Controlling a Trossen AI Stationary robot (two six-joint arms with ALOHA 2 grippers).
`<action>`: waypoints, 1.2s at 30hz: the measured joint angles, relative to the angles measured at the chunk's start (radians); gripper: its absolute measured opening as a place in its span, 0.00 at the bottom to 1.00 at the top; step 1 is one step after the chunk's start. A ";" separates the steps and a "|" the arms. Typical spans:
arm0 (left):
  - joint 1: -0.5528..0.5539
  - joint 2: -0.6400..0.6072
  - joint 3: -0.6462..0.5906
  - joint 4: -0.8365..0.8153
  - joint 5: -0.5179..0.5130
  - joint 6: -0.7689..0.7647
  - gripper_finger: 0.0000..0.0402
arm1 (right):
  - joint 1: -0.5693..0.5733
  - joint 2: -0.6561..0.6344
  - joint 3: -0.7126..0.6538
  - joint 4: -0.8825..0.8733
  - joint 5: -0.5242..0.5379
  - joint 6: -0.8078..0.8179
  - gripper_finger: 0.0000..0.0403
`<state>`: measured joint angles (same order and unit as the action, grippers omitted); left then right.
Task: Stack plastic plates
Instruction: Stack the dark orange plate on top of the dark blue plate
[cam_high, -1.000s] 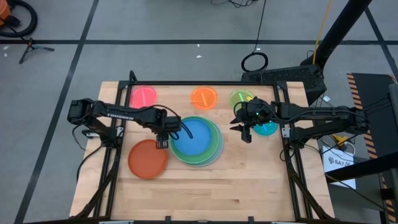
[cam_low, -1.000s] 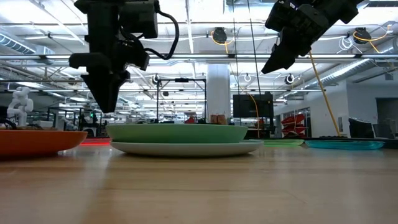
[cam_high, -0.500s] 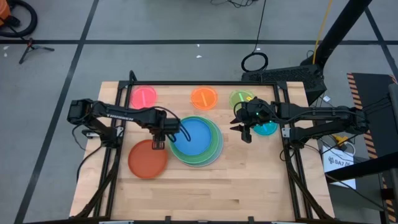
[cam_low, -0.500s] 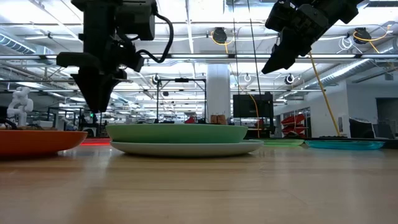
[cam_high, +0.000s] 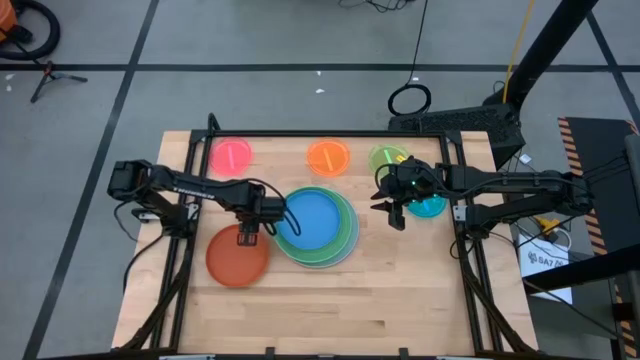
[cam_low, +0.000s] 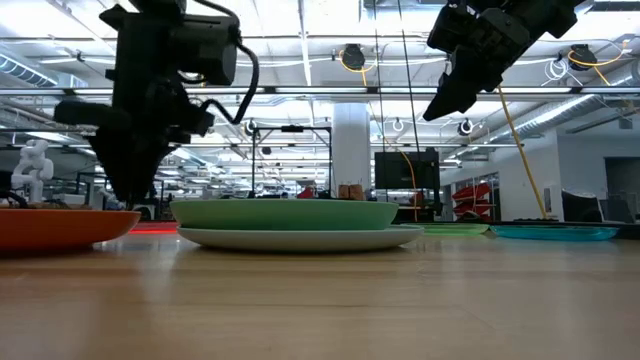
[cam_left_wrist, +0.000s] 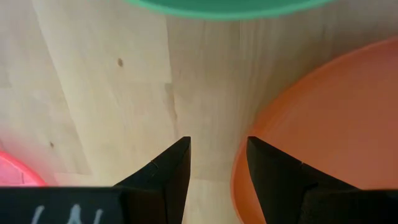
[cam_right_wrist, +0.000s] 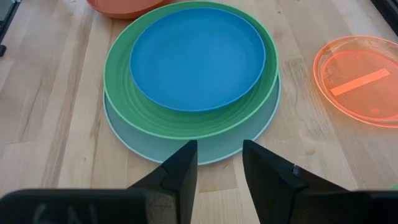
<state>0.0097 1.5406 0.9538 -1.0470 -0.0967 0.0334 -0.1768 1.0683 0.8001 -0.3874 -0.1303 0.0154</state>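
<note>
The round red-orange plastic plate (cam_high: 238, 256) lies near the left edge of the wooden surface (cam_high: 400, 300), beside the stack of light-blue, green and blue plates (cam_high: 316, 225). The left end effector (cam_high: 247, 234) hangs over its rim, released. It looks light, stiff and slick; pinching the raised rim suits best. The right end effector (cam_high: 388, 211) waits, released.

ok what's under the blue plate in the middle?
The blue plate sits on a green plate, which lies on a larger light blue plate. Only their rims show; anything beneath their centres is covered.
</note>
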 joint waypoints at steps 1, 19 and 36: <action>0.000 0.000 -0.009 0.000 0.000 0.000 0.41 | 0.000 0.000 0.000 0.000 0.000 0.000 0.30; 0.000 -0.001 -0.152 0.118 0.041 0.025 0.41 | 0.000 0.000 0.000 0.001 0.000 0.000 0.30; 0.000 -0.001 -0.178 0.127 0.052 0.019 0.41 | 0.000 0.000 0.000 0.001 0.003 0.000 0.30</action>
<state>0.0097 1.5398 0.7761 -0.9203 -0.0449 0.0523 -0.1768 1.0683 0.8001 -0.3862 -0.1272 0.0151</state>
